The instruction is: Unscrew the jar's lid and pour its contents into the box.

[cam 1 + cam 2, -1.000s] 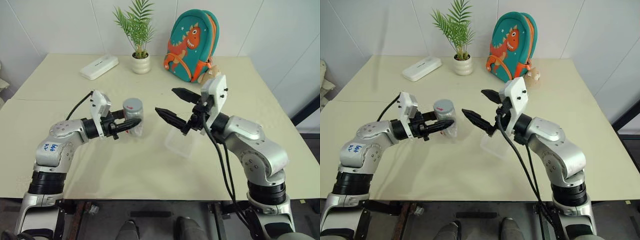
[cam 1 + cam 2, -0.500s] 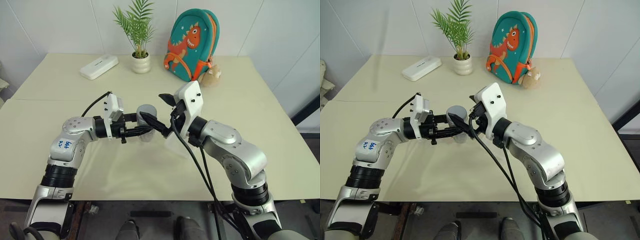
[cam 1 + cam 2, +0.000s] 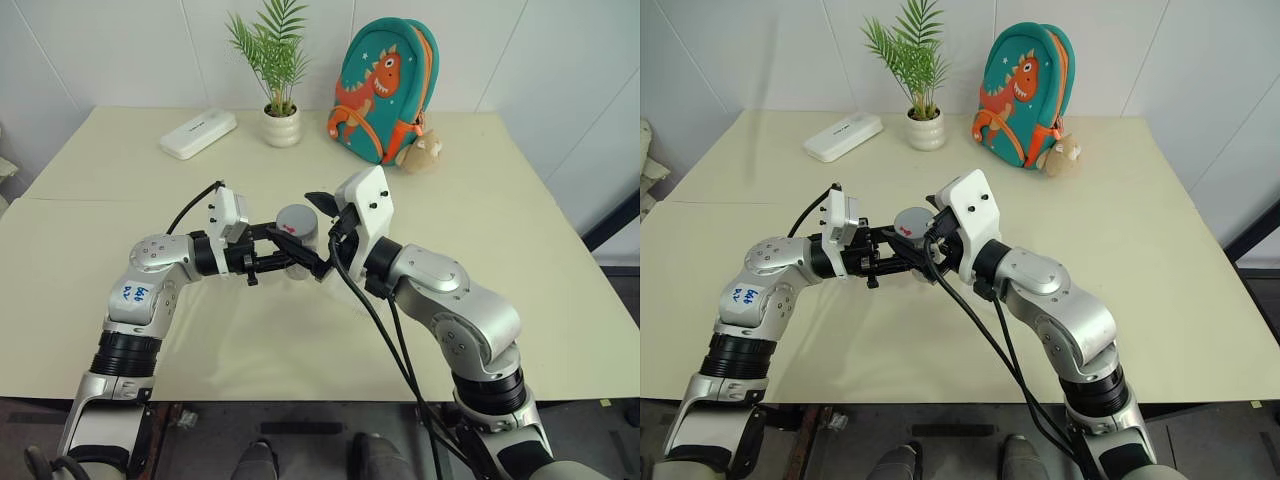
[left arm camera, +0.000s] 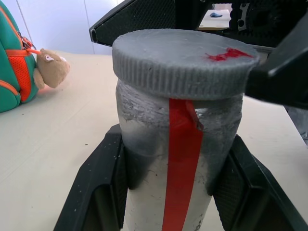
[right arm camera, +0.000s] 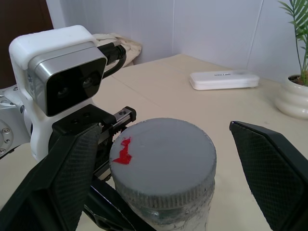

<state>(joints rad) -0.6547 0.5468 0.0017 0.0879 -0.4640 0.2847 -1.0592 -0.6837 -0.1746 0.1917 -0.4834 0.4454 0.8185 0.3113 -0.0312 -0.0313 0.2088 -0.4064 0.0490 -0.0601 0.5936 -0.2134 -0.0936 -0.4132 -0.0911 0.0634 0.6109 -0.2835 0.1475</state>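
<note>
Left wrist view shows the jar [image 4: 178,159] from very near: a small cylinder with a cloudy, silvery wall that looks scratched and matte, and a glossy red label stripe [image 4: 180,159] running down its side. On top sits the lid [image 4: 185,60], a round flat grey cap with a fine ribbed edge, a slightly grainy face and a small red mark [image 4: 228,54]. The left end effector [image 4: 178,187] is clenched on the jar, its two black fingers [image 4: 98,187] with a dull plastic surface pressing the wall from both sides, below the lid. The jar stands upright in this grip and is held above the pale cream, smooth surface [image 3: 480,230], near its middle. The right end effector [image 5: 163,168] is spread wide, and its black fingers [image 5: 60,183], which have a fine dotted texture, stand on both sides of the lid; in the right wrist view a gap is visible on each side, so they are around the lid but not pressing it. In the left eye view the two end effectors meet at the jar, the left one coming from the left and the right one from the right. At the far side of the surface are a white flat oblong case [image 3: 198,133], a white ribbed plant pot [image 3: 282,127] with thin green leaves, and a teal backpack [image 3: 385,90] with an orange dinosaur picture.
</note>
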